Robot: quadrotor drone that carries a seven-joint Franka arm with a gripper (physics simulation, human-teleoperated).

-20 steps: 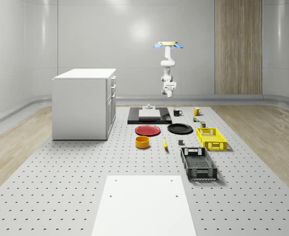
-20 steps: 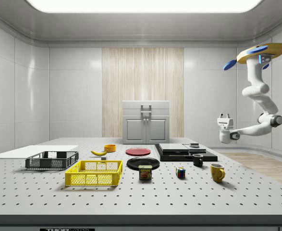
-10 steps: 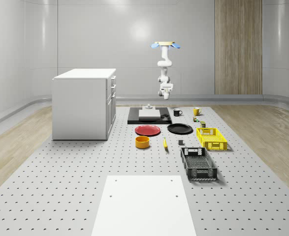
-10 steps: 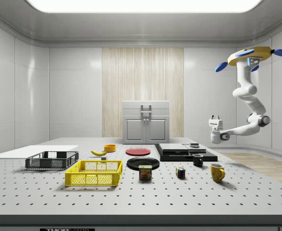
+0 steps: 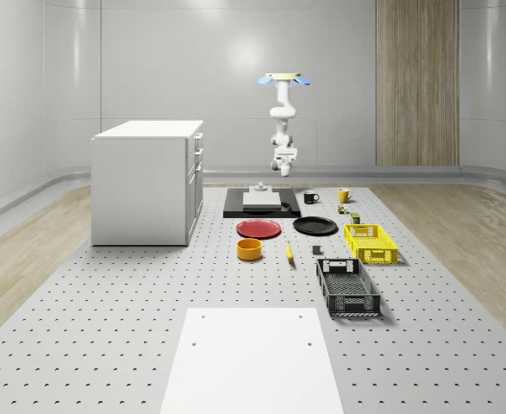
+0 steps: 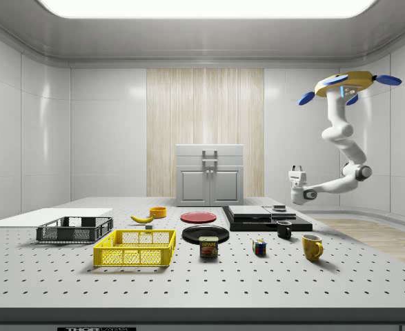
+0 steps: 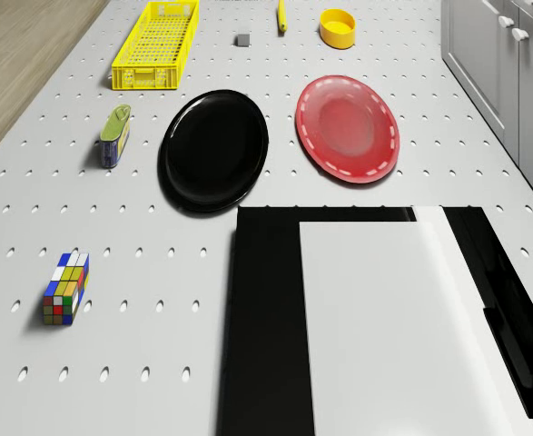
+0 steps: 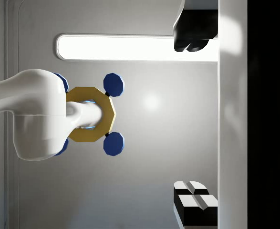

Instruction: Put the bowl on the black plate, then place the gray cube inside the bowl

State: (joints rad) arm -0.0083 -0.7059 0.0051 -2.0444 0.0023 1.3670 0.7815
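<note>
two plates lie side by side on the table (image 5: 106,328): the black plate (image 5: 315,226) and a red plate (image 5: 259,228), both just in front of a black slab (image 5: 235,207) that carries a white block (image 5: 260,200). taking the black plate as landmark, the bowl (image 5: 249,249), yellow, sits on the table nearer the whole-scene camera and beyond the red plate's front edge, well apart from the black plate. the gray cube (image 7: 242,39) rests on the table past the black plate's front rim, between a yellow crate (image 5: 370,242) and a banana (image 5: 289,252); the bowl holds nothing and the plate is bare. a tin can (image 7: 114,134) lies just beside the black plate, and a colour-puzzle cube (image 7: 65,288) sits farther back on the same side. a black crate (image 5: 347,286) stands in front of the yellow one.

the drone (image 6: 343,86) hovers high in the air behind the black plate, beyond the slab's far end. its arm bends down and forward, and the end effector (image 6: 297,169) hangs in mid-air above the slab's rear edge with its fingers pointing upward. it holds nothing; how wide the fingers stand apart i cannot tell. in the wrist view the drone (image 8: 89,114) shows against the ceiling.
</note>
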